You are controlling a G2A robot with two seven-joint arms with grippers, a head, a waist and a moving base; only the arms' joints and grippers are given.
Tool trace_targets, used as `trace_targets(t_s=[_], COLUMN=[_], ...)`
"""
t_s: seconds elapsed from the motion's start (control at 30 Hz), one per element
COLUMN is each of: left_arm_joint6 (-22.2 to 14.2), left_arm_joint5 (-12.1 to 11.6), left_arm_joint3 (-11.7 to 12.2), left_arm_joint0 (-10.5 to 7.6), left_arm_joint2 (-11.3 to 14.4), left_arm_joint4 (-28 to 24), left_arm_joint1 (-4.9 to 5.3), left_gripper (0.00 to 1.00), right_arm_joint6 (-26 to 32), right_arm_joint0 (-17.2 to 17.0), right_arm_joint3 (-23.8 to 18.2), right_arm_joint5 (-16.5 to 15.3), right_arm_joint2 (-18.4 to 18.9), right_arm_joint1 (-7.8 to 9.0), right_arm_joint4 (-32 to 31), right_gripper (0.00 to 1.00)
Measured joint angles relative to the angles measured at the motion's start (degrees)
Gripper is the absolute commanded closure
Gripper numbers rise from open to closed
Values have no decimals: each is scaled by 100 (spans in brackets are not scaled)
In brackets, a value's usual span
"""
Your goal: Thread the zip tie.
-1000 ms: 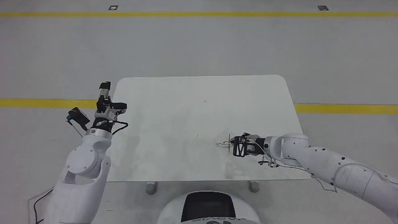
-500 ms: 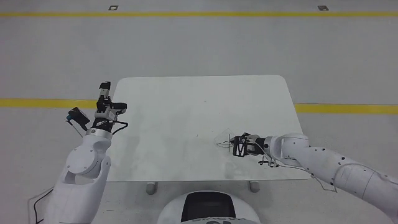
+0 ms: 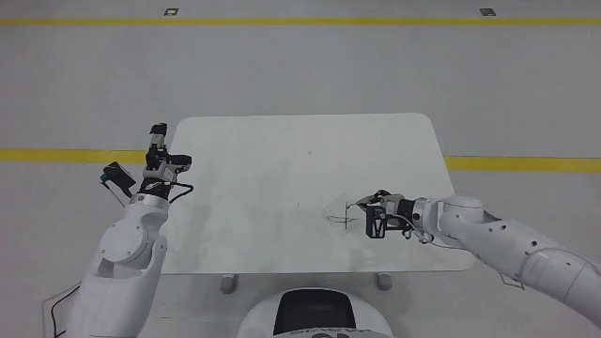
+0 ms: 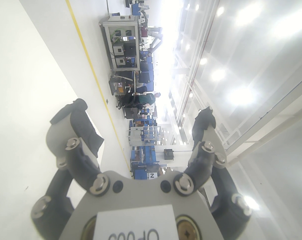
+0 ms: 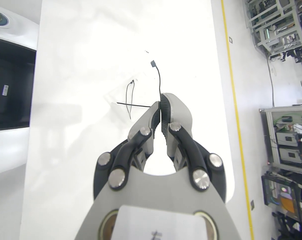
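Top view sets the left claw [image 3: 169, 147] off the left edge of the white surface [image 3: 282, 160], raised and well apart from the work; in the left wrist view its fingers [image 4: 76, 121] stand spread with nothing between them, which reads as an arm parked out of the way until a second grip is wanted; toward the right front part of the surface, the right wrist view shows the right claw [image 5: 160, 102] pinched closed on the strap of the black zip tie [image 5: 159, 81]; the head [image 5: 153, 63] juts free beyond the tips, probably left on a short free length so it can be aimed and met by the other end; just beside it a thin black loop [image 5: 130, 93] lies on the surface, and a straight strand [image 5: 133, 105] lies across the loop, sticking out on both sides; whether that strand is the held tie's own tail or a separate piece I cannot tell; nothing passes through the head, so the threading itself looks not yet done.
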Motion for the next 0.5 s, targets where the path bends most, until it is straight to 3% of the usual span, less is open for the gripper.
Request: trace_targets(t_s=[0.17, 0.33, 0.5], left_arm_joint6=[0, 0, 0], left_arm_joint5=[0, 0, 0], left_arm_joint3=[0, 0, 0], left_arm_joint0=[0, 0, 0], left_arm_joint2=[0, 0, 0], left_arm_joint4=[0, 0, 0], left_arm_joint1=[0, 0, 0], left_gripper=[0, 0, 0], right_arm_joint6=[-320, -634, -862], right_arm_joint0=[276, 1060, 1273], right_arm_joint3=[27, 19, 42], right_arm_joint5=[-117, -112, -112], right_arm_joint2=[-40, -699, -695], right_arm_joint1=[86, 177, 194], right_arm_joint4=[-175, -169, -169], right_gripper=[100, 100, 100])
